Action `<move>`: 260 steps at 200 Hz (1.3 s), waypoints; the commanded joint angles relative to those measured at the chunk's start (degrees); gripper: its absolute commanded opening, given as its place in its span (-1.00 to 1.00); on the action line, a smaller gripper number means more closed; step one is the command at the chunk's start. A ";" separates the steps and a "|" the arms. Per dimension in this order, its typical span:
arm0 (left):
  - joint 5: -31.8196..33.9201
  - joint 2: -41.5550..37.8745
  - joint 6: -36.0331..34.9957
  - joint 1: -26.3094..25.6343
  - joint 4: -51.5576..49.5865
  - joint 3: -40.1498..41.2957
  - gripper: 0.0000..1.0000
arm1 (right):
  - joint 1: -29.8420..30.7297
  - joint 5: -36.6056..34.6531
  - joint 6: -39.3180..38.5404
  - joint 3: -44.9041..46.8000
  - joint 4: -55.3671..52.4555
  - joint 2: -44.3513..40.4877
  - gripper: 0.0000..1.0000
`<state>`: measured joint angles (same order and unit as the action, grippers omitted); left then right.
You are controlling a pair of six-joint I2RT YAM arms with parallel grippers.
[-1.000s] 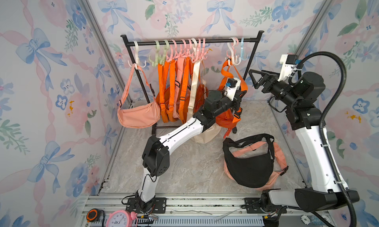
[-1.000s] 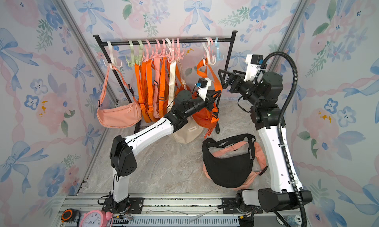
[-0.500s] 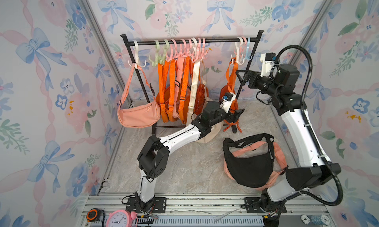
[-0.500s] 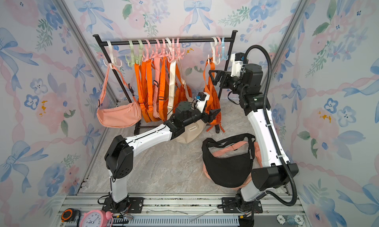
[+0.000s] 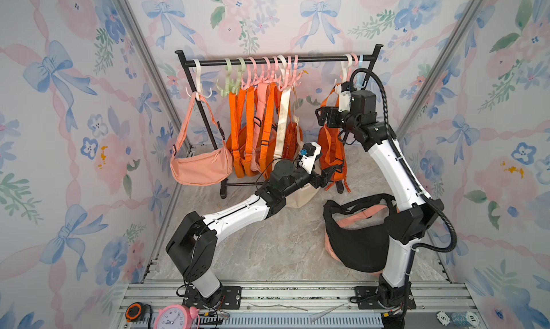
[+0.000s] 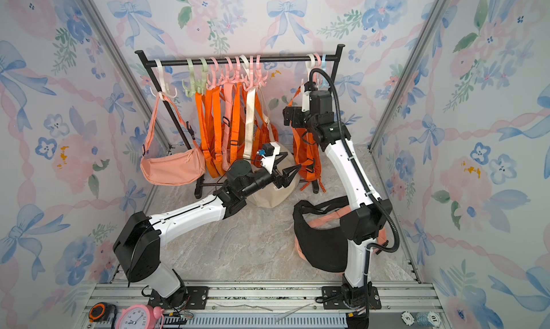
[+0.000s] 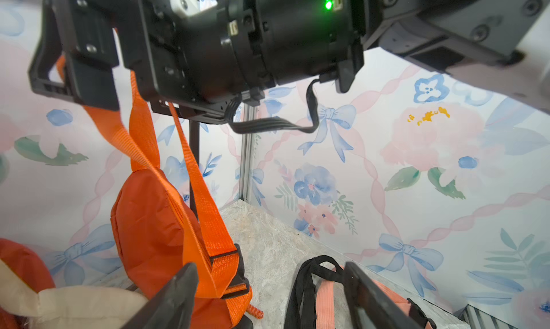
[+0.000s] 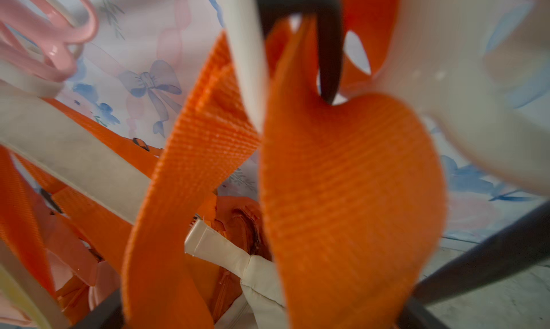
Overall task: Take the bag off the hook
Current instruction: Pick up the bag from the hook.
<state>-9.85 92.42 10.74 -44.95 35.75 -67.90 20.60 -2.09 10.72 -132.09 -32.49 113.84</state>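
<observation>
Releasing the orange nylon bag [image 5: 327,146] (still on the white plastic hook [image 5: 343,72], upper right of centre), the left tool [image 5: 326,175] stood wide; the right tool [image 5: 319,116], equally wide, had reached its strap [image 8: 342,193], lift-off pending.

The rack [image 5: 268,61] stands at the far side of the table [image 5: 268,247]. On it, the left bag [image 5: 199,169] hangs leftmost, the bag cluster [image 5: 256,152] in the middle, and the right bag [image 5: 327,152] towards the right end. Loose bags [image 5: 354,247] lie on the table, near right.
</observation>
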 commanded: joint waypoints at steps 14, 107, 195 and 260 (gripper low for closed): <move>0.19 -3.70 0.88 3.05 2.86 0.63 0.57 | 0.73 -12.59 -2.70 -0.20 -1.58 -0.96 0.71; -1.65 19.02 -5.17 9.32 5.03 -28.36 0.51 | -1.58 -7.65 -5.87 16.70 4.80 -15.70 -1.00; -5.98 46.45 -1.03 10.07 2.70 -63.47 0.62 | -8.23 5.09 -1.11 19.83 4.12 -23.02 -1.00; -8.89 58.59 0.58 8.50 2.31 -80.05 0.80 | -10.93 12.24 2.57 21.13 6.77 -25.41 -1.00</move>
<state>-17.67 148.05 11.16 -35.40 37.58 -144.59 10.35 5.67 10.35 -111.74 -28.27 91.33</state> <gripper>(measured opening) 0.890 0.048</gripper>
